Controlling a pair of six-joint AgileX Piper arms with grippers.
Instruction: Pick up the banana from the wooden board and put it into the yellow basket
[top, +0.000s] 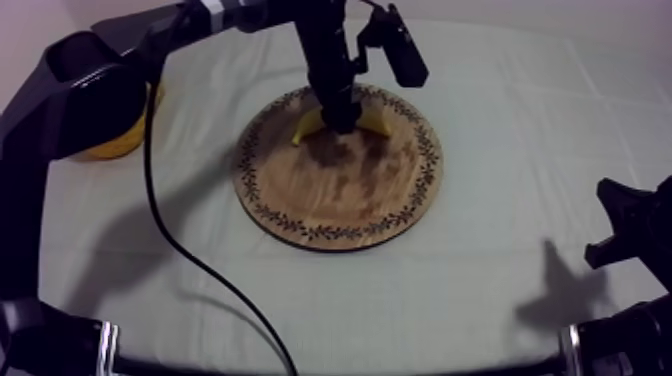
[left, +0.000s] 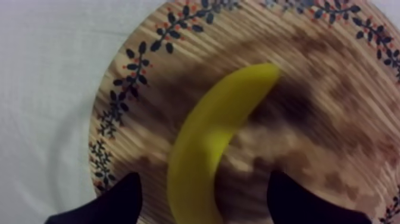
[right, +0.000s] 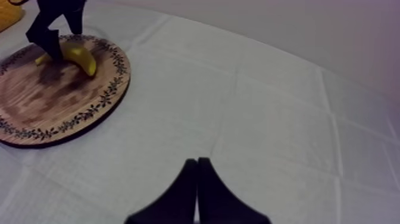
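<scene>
Banana (top: 378, 120) lies at 12 o'clock on the wooden board (top: 340, 195). Left gripper (top: 343, 124) sits over it, fingers (left: 116, 199) spread, banana between them and clear of both. Right gripper (right: 197, 162) is closed on nothing, at 4 o'clock off the board. Yellow basket (top: 120, 145) is at 9 o'clock.

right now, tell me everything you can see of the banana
The banana is a smooth, plain yellow toy that looks like plastic. It is curved, with one rounded, tapering end in sight. It lies flat on the wooden board, near the patterned rim on the side farthest from the top camera, and it touches only the board. The left gripper hangs over its middle, open, with one black finger on each side and a gap between each finger and the banana. From above, both ends stick out from under the arm.
</scene>
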